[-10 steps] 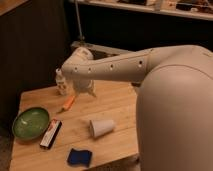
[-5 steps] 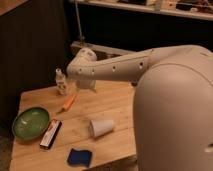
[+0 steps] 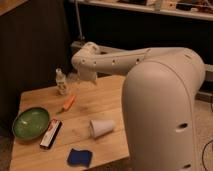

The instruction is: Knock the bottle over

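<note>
Bottle [image 3: 61, 81] stands up straight, far left part of table [image 3: 107, 102]. Has not moved. Gripper [image 3: 75, 78] was about as high a moment ago, nearer orange carrot [image 3: 69, 102]. Now still up high, just right of bottle. Cannot tell if gripper wide or narrow. Guess: move away toward the back comes next. Bottle not down yet.
</note>
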Robot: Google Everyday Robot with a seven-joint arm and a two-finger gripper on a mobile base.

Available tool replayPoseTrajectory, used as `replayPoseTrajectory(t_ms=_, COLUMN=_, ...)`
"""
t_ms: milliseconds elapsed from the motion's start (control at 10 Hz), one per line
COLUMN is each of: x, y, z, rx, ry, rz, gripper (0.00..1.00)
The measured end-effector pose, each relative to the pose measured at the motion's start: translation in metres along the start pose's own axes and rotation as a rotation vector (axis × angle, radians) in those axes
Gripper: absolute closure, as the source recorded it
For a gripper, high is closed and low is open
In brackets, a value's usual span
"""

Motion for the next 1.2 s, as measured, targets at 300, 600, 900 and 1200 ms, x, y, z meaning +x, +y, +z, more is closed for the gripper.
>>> replayPoseTrajectory(t_ms=300, x=-0.025, y=-0.002, z=0.01, rx=-0.003, ry=0.002, rz=-0.009, gripper=0.35)
replayPoseTrajectory(t_ms=600, x=-0.064, y=0.002, z=0.023, rx=0.002, ry=0.001, rz=-0.029, gripper=0.35)
replayPoseTrajectory(t_ms=900, x=-0.082, y=0.012, z=0.032, rx=-0.01, ry=-0.006, rz=-0.029, gripper=0.35)
replayPoseTrajectory(t_ms=1200, x=-0.105, y=0.021, z=0.051, rx=-0.007, ry=0.009, rz=-0.014, gripper=0.35)
